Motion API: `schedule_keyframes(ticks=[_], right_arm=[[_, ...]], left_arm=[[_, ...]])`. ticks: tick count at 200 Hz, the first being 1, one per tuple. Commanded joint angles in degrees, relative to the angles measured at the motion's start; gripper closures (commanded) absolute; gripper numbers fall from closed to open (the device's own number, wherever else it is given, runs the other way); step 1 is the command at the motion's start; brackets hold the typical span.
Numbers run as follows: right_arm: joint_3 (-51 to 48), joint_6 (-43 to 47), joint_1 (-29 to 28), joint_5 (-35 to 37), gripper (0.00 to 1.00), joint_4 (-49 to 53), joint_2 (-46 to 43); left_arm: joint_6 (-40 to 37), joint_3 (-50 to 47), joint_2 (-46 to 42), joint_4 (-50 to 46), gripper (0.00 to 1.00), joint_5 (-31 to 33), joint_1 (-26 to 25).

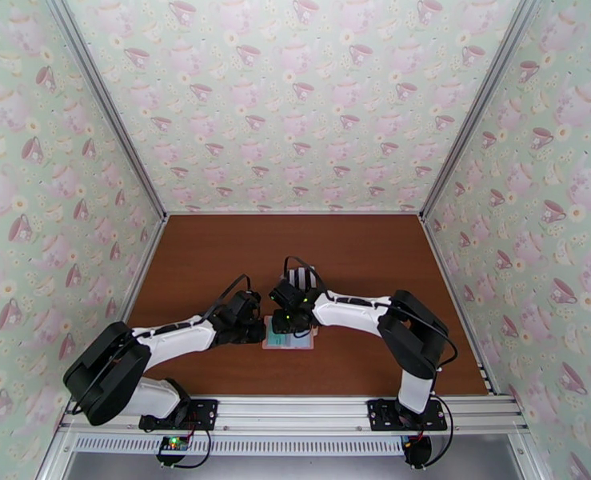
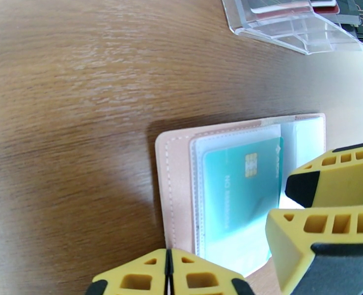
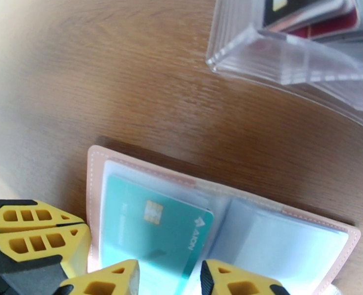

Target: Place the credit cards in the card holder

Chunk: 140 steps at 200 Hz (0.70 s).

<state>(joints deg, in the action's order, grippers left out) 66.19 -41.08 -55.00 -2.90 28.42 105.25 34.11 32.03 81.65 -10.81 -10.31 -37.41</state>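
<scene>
My left pincer is pinched closed on the left edge of the card holder; my right pincer stands half-open above the teal card.

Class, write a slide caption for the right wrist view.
Teal card on the open pink card holder, clear rack beyond.
</scene>
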Motion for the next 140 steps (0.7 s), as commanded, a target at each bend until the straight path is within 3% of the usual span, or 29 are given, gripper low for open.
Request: schedule_keyframes(ticks=[1, 140], right_arm=[[0.26, 0.71, 0.18, 0.75, 0.61, 0.51, -0.10], [3.69, 0.85, -0.11, -2.88, 0.62, -0.61, 1.89]], left_arm=[[-0.64, 0.59, 0.88, -0.04, 0.89, -1.11, 0.41], [-0.65, 1.85, 2.40, 0.44, 0.89, -1.82, 0.79]])
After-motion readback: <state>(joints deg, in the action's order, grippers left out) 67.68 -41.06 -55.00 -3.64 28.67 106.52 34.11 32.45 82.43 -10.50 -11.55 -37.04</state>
